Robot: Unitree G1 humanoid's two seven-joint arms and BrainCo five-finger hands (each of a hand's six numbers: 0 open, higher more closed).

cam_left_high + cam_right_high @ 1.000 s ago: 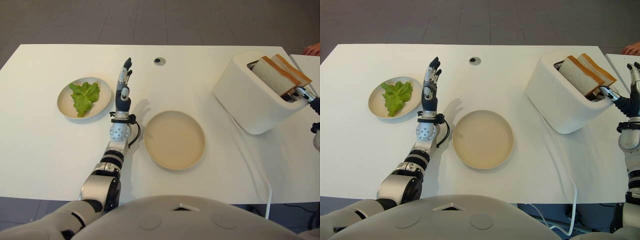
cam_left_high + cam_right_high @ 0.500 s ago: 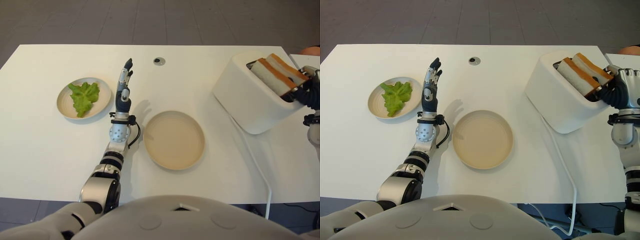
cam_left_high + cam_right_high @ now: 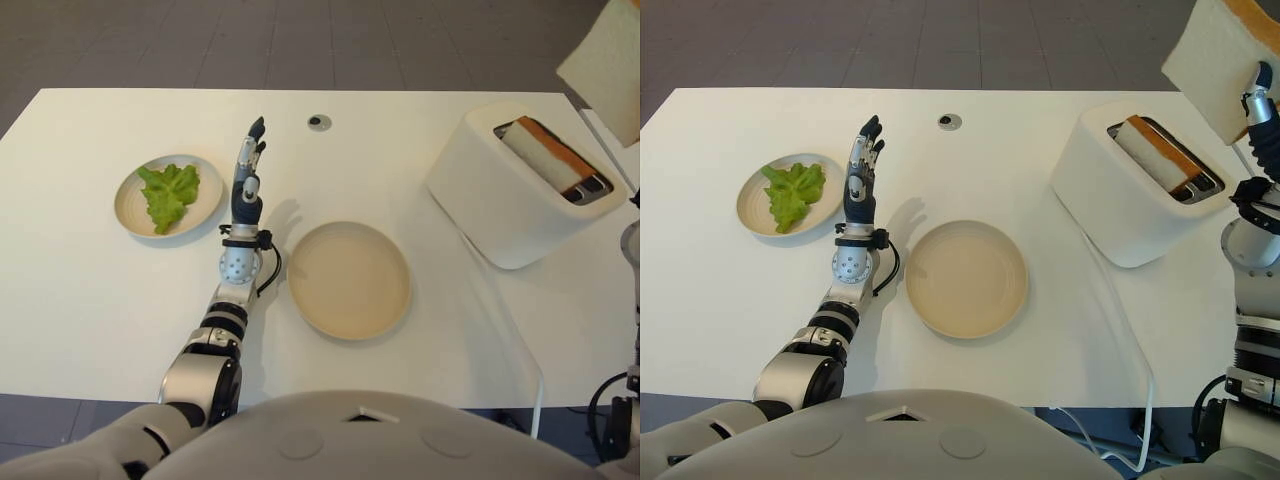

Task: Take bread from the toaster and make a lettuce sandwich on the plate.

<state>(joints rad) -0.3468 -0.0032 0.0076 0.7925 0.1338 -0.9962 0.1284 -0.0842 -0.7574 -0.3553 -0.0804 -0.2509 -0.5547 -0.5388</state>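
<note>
- We note the right hand (image 3: 1264, 128) raised at the far right, above and just to the right of the toaster (image 3: 1118, 215). Its fingers are closed on the lower right edge of a bread slice (image 3: 1212, 58).
- That bread slice is in the air, clear of the toaster, with its pale face turned toward the camera and its crust along the upper right side.
- A second slice (image 3: 1154, 156) sits in the toaster's slot, leaning, with its top sticking out.
- The toaster stands on the right part of the white table (image 3: 1040, 130). A white cable (image 3: 1132, 322) runs from it toward the near edge.
- The plate (image 3: 965, 280) lies at the table's centre with nothing on it, well apart from the toaster.
- The lettuce (image 3: 790, 195) lies on a small dish (image 3: 748, 214) at the left.
- The left hand (image 3: 860, 172) is between the small dish and the plate. Its fingers are straight and close together, pointing away from the robot and holding nothing. It does not touch the table.
- A dark round fitting (image 3: 949, 122) sits in the table near the far edge.
</note>
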